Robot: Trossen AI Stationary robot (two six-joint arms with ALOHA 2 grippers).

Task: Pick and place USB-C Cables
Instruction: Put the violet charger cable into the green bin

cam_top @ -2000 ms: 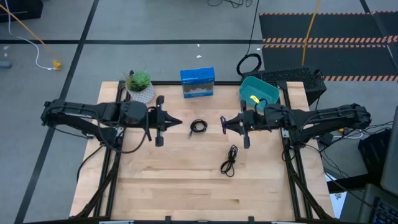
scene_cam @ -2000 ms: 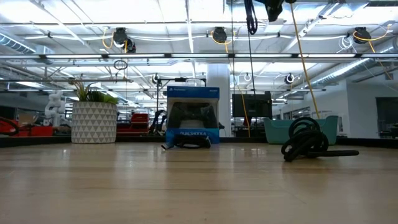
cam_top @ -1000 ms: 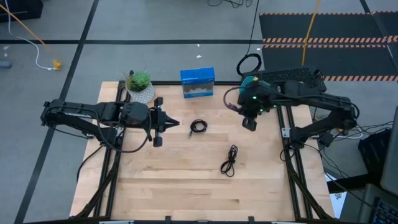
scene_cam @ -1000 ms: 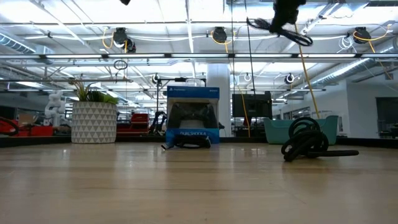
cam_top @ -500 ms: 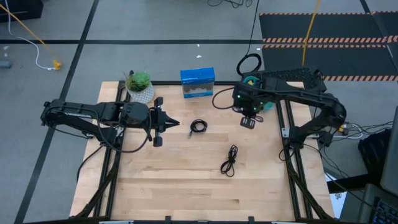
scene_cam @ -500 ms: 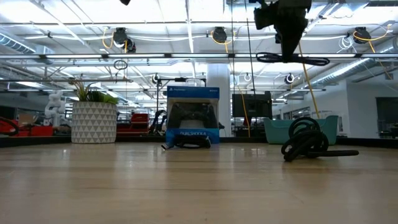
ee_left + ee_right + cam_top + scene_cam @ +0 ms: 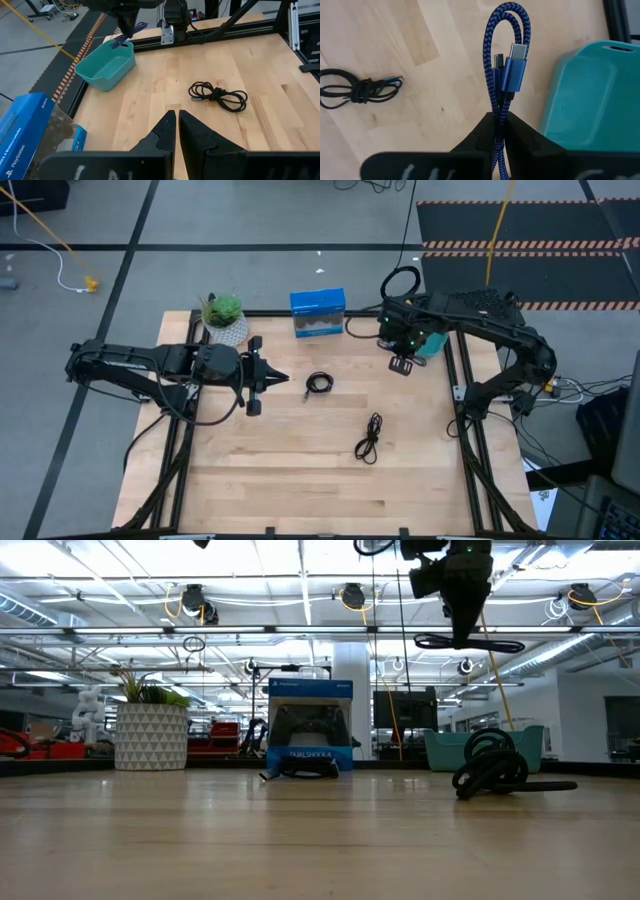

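Fingers of the right gripper (image 7: 501, 131) are pinched tight on the blue-purple cable (image 7: 505, 65); its braided loop and USB-C plug stand out past the tips, so the grip sits low on the bundle and the free end hangs clear for release. You see this gripper held high above the counter (image 7: 300, 470), near the far right corner, just beside the teal bin (image 7: 585, 95). Judge this as the carry step: the cable is raised so that it clears the bin wall before it goes in. It is not yet over the bin opening.

Fingers of the left gripper (image 7: 177, 131) are nearly closed and hold nothing. You find the left arm waiting high over the left half of the counter, pointed toward the middle, out of the right arm's path.

Two cables remain on the counter. The tight black coil (image 7: 319, 383) lies near the centre, just ahead of the left gripper. The long black bundle (image 7: 369, 438) lies nearer the front edge, right of centre. Both are well apart from the bin.

The blue box (image 7: 318, 313) and the potted plant (image 7: 224, 318) stand along the far edge.
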